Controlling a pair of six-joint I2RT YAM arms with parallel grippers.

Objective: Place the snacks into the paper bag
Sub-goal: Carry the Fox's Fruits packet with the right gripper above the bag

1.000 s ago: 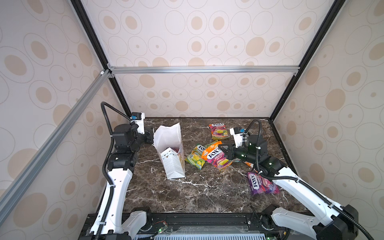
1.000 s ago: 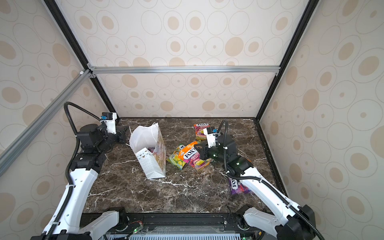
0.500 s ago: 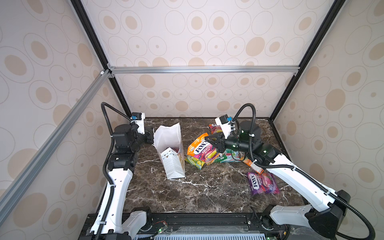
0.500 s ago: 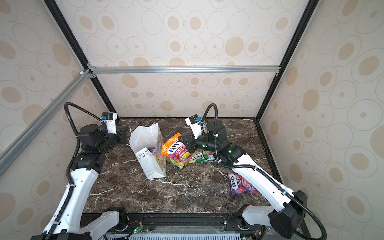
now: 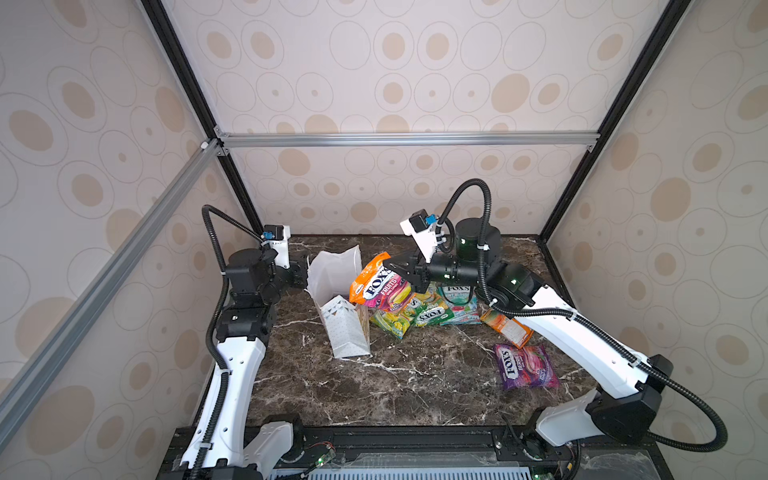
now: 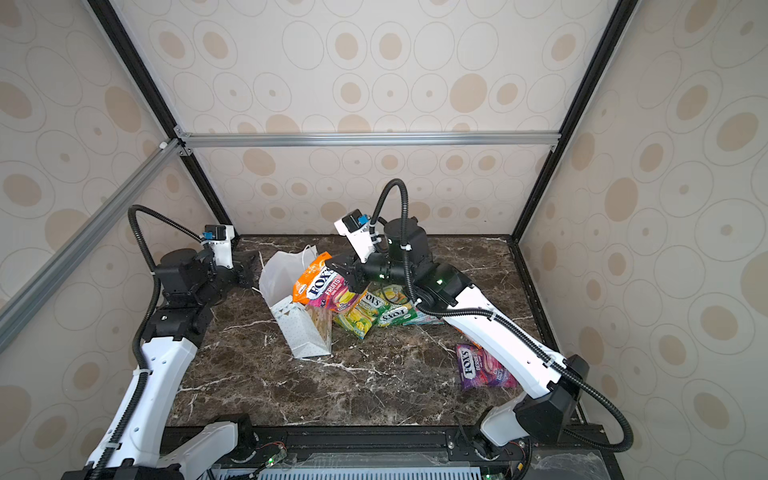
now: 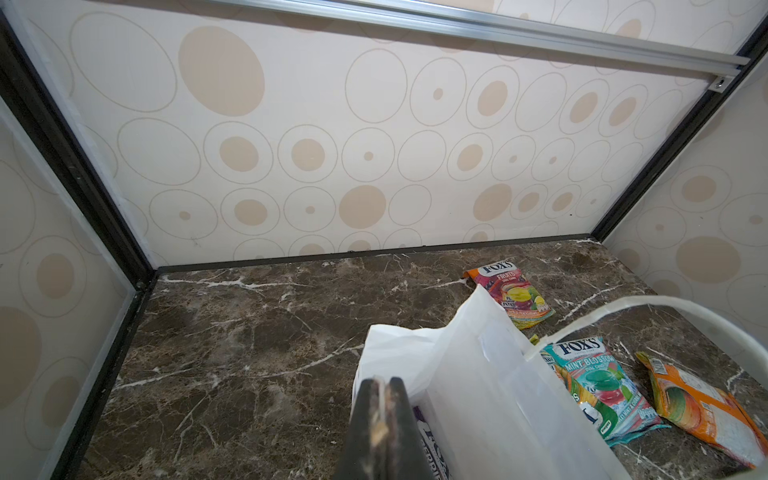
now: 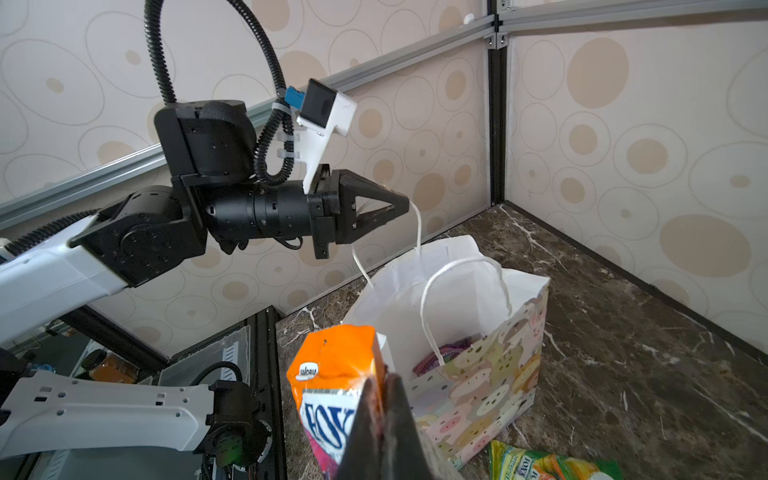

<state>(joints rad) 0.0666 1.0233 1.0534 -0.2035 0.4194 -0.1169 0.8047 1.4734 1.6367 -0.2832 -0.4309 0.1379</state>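
Paper bag (image 5: 345,332) stands upright on the marble tabletop (image 5: 415,382), left of centre, mouth open towards the top. One purple pouch (image 8: 444,353) already lies inside.

Left gripper (image 8: 401,203): jaws closed tight on the far cord handle (image 8: 417,224), which runs taut from the tips down to the rim. Judged purpose: pulling that wall up and back holds the mouth wide and keeps the light bag from tipping. The near handle (image 8: 457,266) hangs loose over the opening.

Right gripper (image 8: 383,380): jaws pinched on one edge of the orange-pink pouch (image 5: 376,282), which is lifted clear of the table and hangs just beside the bag's near rim, not yet over the mouth. An edge grip lets the flat pouch hang edge-on, suited to slipping it in.

Left on the table, beside the bag: yellow-green pouch (image 5: 392,322), green pouch (image 5: 432,313) and teal pouch (image 5: 457,299), overlapping; orange pouch (image 5: 507,328) near them; a second purple pouch (image 5: 525,368) well apart. Another orange-pink one (image 7: 513,297) lies nearer the back wall.

Judgement: early in the task; carry step in hand.
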